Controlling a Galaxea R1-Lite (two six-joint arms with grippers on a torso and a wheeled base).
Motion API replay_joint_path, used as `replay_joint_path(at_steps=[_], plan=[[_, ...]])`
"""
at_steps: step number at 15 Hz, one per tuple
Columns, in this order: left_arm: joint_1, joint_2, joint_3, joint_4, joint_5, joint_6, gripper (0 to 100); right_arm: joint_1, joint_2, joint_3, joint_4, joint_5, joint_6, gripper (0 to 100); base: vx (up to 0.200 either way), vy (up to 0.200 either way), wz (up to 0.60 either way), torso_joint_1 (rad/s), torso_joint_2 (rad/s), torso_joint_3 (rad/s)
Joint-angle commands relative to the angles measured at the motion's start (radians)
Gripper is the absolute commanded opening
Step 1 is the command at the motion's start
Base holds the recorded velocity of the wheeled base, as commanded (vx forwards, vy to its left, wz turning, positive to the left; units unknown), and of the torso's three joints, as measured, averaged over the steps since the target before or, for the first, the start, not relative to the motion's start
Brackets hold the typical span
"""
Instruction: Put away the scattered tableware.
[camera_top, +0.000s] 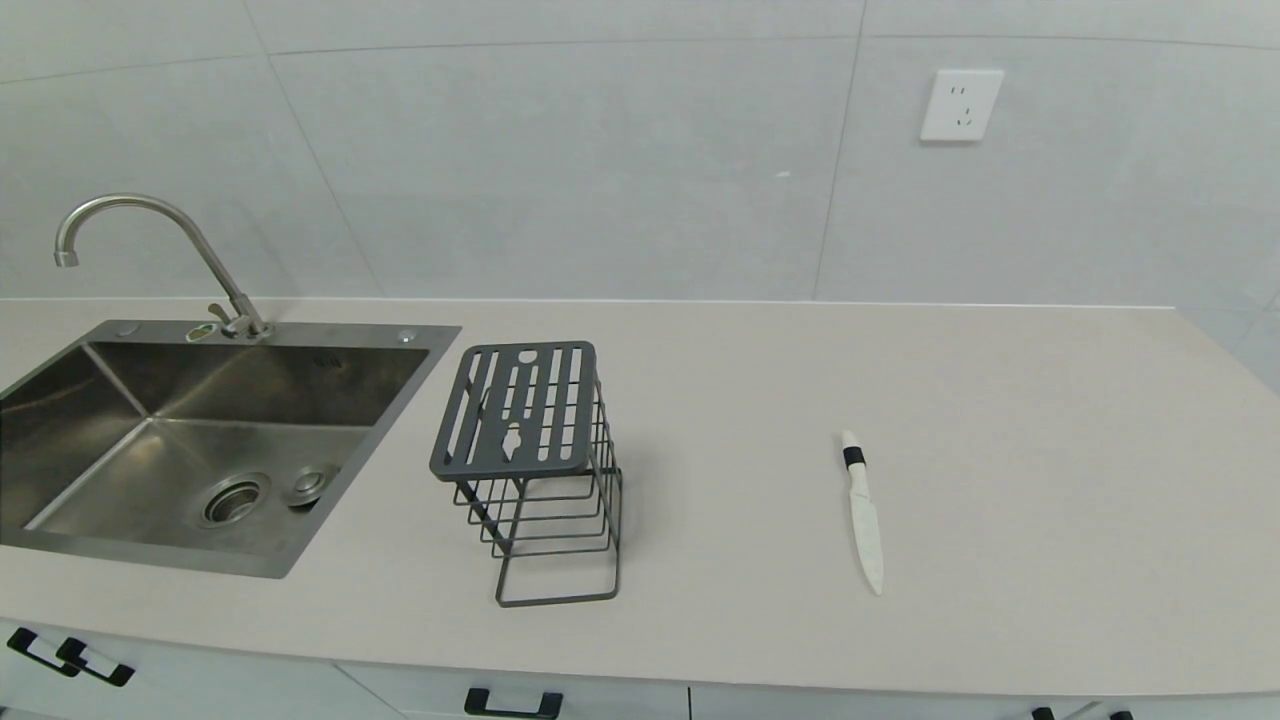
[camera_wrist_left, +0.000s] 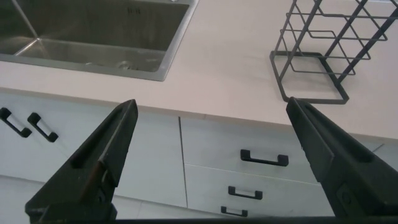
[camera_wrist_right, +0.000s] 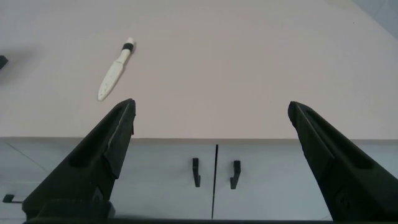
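Lying tip toward counter (camera_top: 1000, 450) edge, apart from rack (camera_top: 520, 410): knife (camera_top: 862, 510) | left claw (camera_wrist_left: 211, 104), right claw (camera_wrist_right: 211, 103) spread

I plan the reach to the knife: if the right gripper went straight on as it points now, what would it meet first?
The right gripper would probably meet bare counter far back, or the wall; the knife lies off that line. Depth is unclear.

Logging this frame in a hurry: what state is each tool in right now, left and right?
Left tool: open, holding nothing.
Right tool: open, holding nothing.
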Motion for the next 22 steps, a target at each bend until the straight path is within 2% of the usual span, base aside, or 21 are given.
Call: replay_joint_path(at_steps=[1, 16, 22], plan=[[0.000, 0.001, 0.000, 0.000, 0.000, 0.000, 100, 0.000, 0.001, 0.000, 0.000, 0.000, -0.001, 100, 0.000, 0.000, 0.00, 0.000, 0.00, 0.000], [0.000, 0.001, 0.000, 0.000, 0.000, 0.000, 100, 0.000, 0.001, 0.000, 0.000, 0.000, 0.001, 100, 0.000, 0.000, 0.00, 0.040, -0.08, -0.037], [0.000, 0.001, 0.000, 0.000, -0.003, 0.003, 100, 0.003, 0.007, 0.000, 0.001, 0.015, -0.033, 100, 0.000, 0.000, 0.00, 0.194, -0.01, 0.180]])
